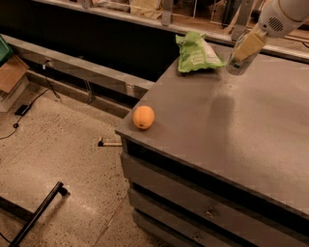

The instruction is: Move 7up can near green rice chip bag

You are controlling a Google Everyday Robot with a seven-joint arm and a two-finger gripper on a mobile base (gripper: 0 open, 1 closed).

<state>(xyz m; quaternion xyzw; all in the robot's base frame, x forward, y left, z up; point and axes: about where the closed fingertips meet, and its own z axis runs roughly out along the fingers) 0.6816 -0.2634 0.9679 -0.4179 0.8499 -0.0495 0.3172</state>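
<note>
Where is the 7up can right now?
In the camera view the 7up can is at the upper right, gripped in the hand at the far side of the grey counter, just right of the green rice chip bag.

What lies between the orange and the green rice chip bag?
Only bare countertop, in the camera view. The gripper holds the 7up can beside the green rice chip bag.
</note>
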